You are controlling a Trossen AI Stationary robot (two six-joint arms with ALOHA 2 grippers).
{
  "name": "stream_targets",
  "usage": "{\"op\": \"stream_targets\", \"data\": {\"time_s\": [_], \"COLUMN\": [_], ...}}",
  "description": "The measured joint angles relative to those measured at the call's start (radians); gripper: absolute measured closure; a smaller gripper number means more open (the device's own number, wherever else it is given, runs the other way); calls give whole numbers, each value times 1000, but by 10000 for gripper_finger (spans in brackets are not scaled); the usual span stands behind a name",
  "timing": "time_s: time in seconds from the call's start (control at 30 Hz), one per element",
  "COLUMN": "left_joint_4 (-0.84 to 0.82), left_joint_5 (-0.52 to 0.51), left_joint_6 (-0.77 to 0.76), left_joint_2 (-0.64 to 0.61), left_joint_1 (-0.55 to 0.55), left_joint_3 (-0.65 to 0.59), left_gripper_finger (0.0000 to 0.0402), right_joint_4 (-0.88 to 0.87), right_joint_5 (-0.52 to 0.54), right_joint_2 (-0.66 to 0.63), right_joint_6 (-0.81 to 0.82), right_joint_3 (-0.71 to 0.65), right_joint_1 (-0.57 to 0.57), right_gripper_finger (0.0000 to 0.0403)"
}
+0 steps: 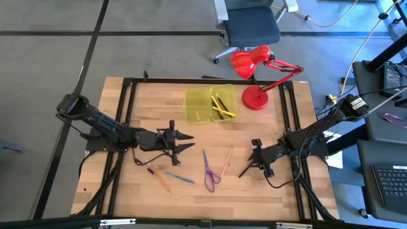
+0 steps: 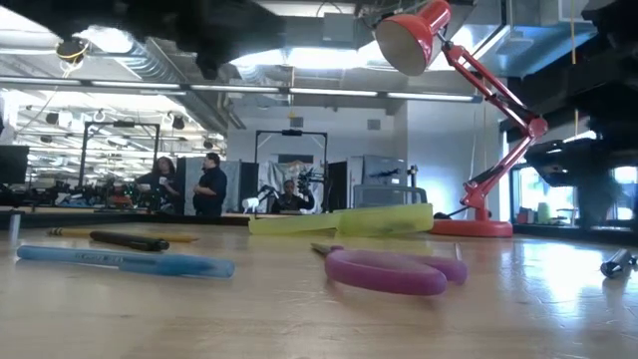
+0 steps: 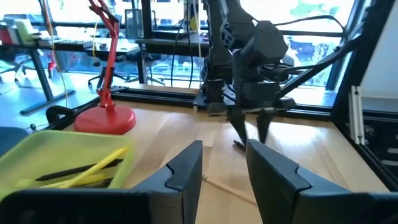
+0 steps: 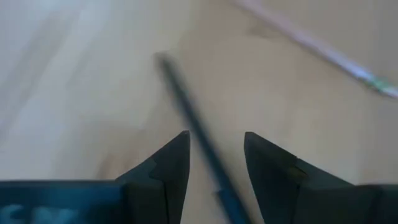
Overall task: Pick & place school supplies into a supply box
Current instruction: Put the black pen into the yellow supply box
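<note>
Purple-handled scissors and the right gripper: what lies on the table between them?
In the high view, one thin pale pink pencil lies between the purple-handled scissors and the right gripper; a dark pen also sticks out from under the gripper.

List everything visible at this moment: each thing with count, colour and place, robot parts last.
Supply box: one, yellow-green, open, table's far middle; yellow and black pens inside.
Scissors: one, purple, table centre.
Blue pen: one, left of scissors.
Orange pencil: one, beside blue pen.
Pale pencil: one, right of scissors.
Dark pen: one, between right gripper's fingers.
Lamp: one, red, far right.
Left gripper: open, empty, above the table's left half.
Right gripper: open, over dark pen.
</note>
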Motion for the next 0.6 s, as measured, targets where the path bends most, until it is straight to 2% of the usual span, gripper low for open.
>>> {"op": "stream_targets", "data": {"time_s": [0.07,0.23,0.4,0.6], "left_joint_4": [1,0,-2,0], "left_joint_5": [-3,-9,-5,-3], "left_joint_6": [5,-33,-45,-89], "left_joint_2": [-45,-89,-78,-78], "left_joint_1": [-1,0,-1,-1], "left_joint_3": [-39,-90,-103,-104], "left_gripper_finger": [285,282,281,281], "right_joint_4": [-20,-161,-337,-344], "right_joint_5": [55,61,34,-47], "right_joint_2": [0,0,0,5], "right_joint_6": [-38,-70,-77,-145], "right_joint_3": [14,83,120,103], "right_joint_1": [-4,-25,-35,-34], "right_gripper_finger": [247,247,247,247]}}
